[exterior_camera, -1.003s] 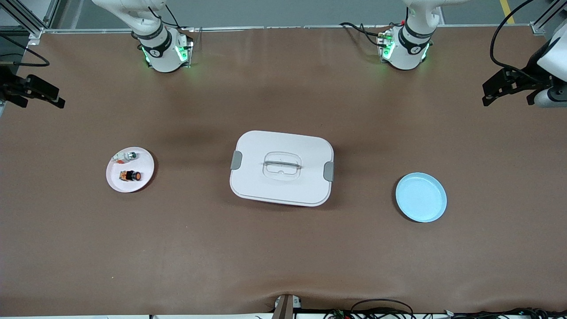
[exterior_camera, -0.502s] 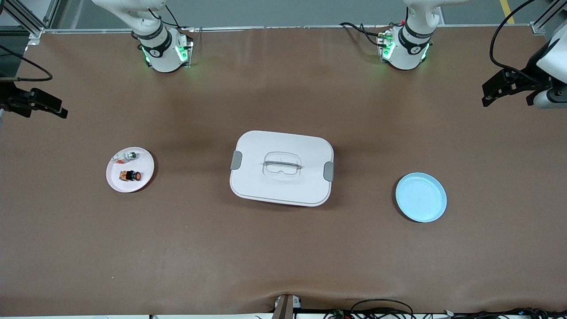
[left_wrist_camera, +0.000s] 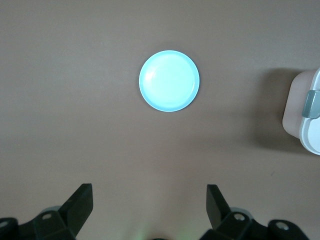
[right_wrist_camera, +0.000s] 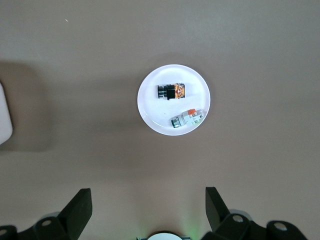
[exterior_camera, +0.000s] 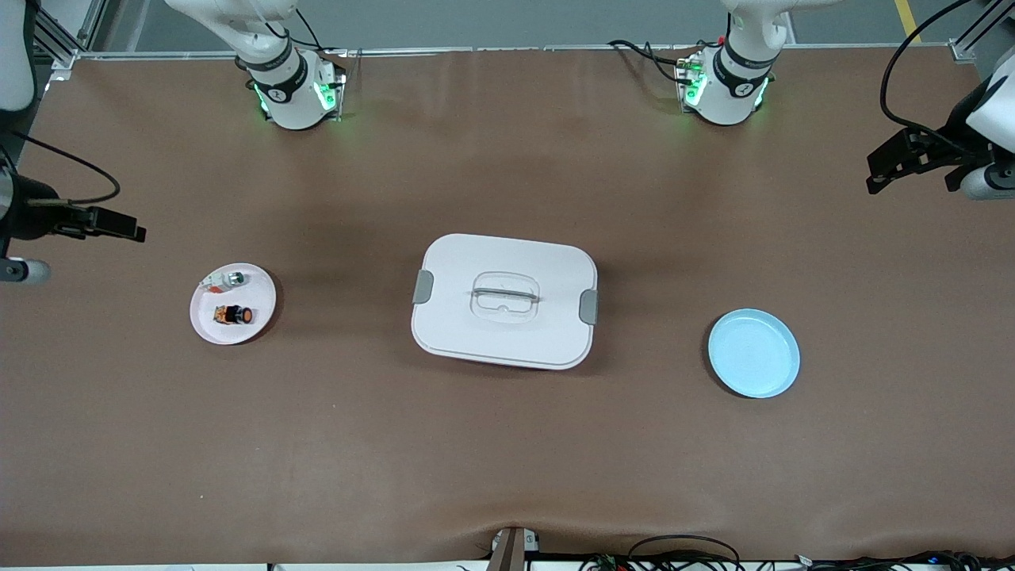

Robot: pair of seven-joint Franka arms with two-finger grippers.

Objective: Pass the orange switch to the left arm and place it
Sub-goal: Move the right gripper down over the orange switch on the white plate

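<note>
Matte brown table [exterior_camera: 507, 460], rounded plastic box [exterior_camera: 504, 301].

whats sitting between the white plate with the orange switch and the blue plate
The box, lid on, lies between the white plate holding the orange switch and the blue plate, as the front view shows.

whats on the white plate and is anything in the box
On the white plate lie the orange switch and a small silver-white part with a green spot, apart from each other. The box has its lid on, so its inside cannot be seen.
</note>
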